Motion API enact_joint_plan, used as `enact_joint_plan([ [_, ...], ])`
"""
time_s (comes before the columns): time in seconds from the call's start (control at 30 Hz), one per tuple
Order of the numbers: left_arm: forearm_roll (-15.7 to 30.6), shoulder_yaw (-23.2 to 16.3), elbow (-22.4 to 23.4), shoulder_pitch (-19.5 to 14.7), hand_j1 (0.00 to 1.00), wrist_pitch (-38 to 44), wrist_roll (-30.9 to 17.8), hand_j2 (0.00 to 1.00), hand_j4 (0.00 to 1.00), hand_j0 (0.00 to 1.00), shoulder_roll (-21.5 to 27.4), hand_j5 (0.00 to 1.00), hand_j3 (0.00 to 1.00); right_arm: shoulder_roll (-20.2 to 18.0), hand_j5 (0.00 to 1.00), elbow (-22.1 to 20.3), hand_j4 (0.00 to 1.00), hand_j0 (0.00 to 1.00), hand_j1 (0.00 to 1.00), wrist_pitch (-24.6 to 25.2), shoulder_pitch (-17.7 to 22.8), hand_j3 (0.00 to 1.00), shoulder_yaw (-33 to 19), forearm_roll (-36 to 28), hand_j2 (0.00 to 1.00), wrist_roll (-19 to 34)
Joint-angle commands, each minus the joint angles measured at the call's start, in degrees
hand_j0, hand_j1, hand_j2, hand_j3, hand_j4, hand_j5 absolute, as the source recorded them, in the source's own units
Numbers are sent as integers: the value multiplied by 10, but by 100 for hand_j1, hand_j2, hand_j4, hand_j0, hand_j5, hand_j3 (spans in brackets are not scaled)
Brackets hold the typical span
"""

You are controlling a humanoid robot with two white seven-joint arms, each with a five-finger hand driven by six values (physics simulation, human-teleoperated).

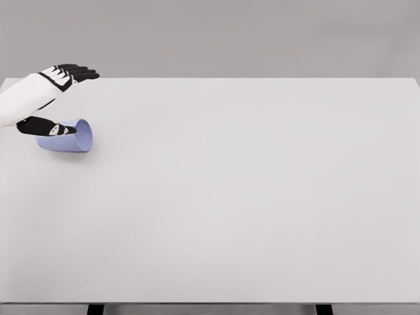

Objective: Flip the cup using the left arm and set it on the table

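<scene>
We're looking down on a broad white table [249,197] that fills nearly the whole view, its far edge running straight across against a grey backdrop and two dark legs just peeking out below its near edge. Over at the far left we've got the only thing lying on it, a pale blue cup [73,139], tipped on its side with the open mouth facing right and its base pointing left. The cup sits close to the table's left edge, well away from the near edge.
</scene>
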Motion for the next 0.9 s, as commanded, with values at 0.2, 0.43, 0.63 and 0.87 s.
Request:
enact_joint_plan([
  [0.2,4,-1,2,1,100,0,1,100,100,100,14,100,100,0,100,0,100,100,100,0,-1,100,0,0,100,0],
  [0.43,4,-2,4,4,100,0,0,100,100,100,24,100,100,0,100,0,100,100,100,0,-1,100,1,0,100,1],
  [0.63,4,-2,4,6,100,0,0,100,100,100,38,100,100,0,100,0,100,100,100,0,-1,100,0,0,100,0],
  [0.87,10,-17,19,5,100,0,2,100,100,100,43,100,100,0,100,0,100,100,100,0,-1,100,0,0,100,1],
])
